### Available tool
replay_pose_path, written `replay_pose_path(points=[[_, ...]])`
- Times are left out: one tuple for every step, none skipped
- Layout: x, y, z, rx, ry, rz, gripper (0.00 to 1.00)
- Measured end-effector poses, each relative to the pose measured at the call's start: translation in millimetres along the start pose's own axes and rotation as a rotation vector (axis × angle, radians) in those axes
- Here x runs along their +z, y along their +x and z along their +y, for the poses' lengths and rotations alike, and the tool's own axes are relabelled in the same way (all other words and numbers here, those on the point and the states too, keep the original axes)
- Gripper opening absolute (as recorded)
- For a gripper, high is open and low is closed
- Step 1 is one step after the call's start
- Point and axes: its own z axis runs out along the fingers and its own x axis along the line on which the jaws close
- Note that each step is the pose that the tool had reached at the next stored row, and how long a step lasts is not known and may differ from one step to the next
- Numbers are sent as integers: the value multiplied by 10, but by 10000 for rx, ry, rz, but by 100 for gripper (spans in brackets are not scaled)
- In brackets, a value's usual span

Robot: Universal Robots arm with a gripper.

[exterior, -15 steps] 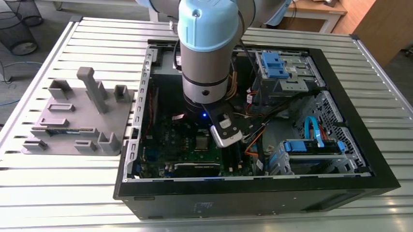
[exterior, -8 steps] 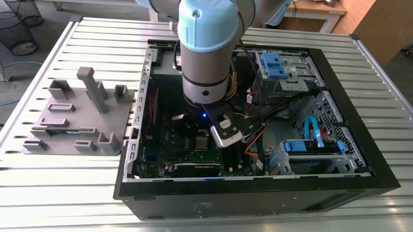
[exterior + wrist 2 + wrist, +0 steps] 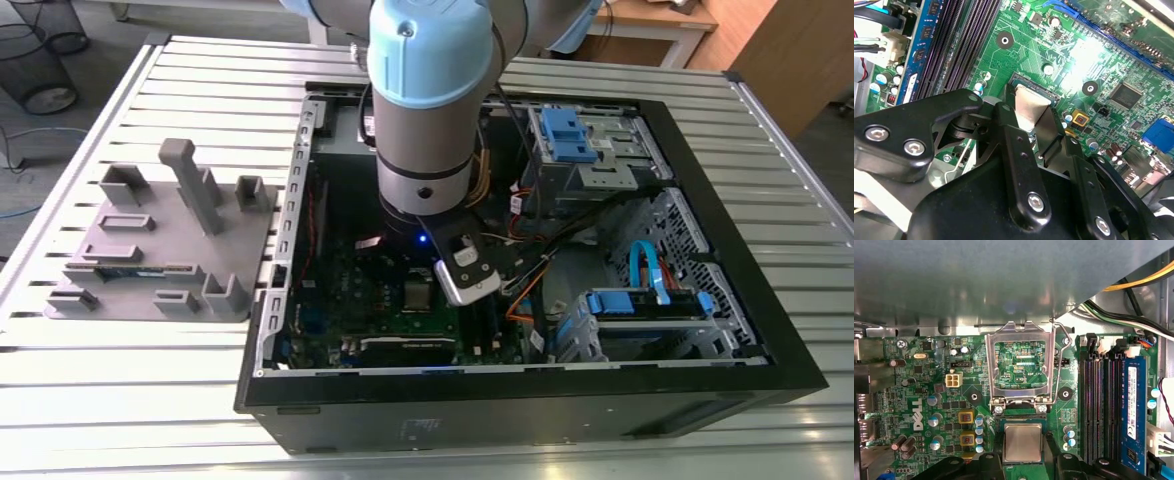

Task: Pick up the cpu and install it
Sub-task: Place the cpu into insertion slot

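A pale metal surface [image 3: 160,400] of long slats spans the exterior view. Off its edge at the exterior view's left, black wire-mesh baskets [image 3: 34,60] stand on a grey floor [image 3: 40,130]. At the far right are a light wooden desk [image 3: 661,20] and a brown wooden cabinet [image 3: 794,50].

— How much of the cpu [image 3: 1030,106] can you see?
— In the second wrist view the gripper [image 3: 1032,131] covers its nearest edge. I cannot tell whether it rests in the socket [image 3: 1019,412] or sits above it.
— And the exterior view?
— The arm [image 3: 424,120] hides much of the motherboard [image 3: 400,335]. In the first wrist view a grey metal panel [image 3: 979,275] is blurred.
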Motion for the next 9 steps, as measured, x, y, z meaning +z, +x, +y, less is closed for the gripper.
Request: replay_pose_path(points=[[0,0,0,-1,0,0,43],[0,0,0,0,1,0,43],[0,0,0,0,1,0,43],[0,0,0,0,1,0,43],[0,0,0,-1,1,0,43],[0,0,0,0,1,0,43],[0,0,0,0,1,0,43],[0,0,0,0,2,0,43],[0,0,0,0,2,0,43]])
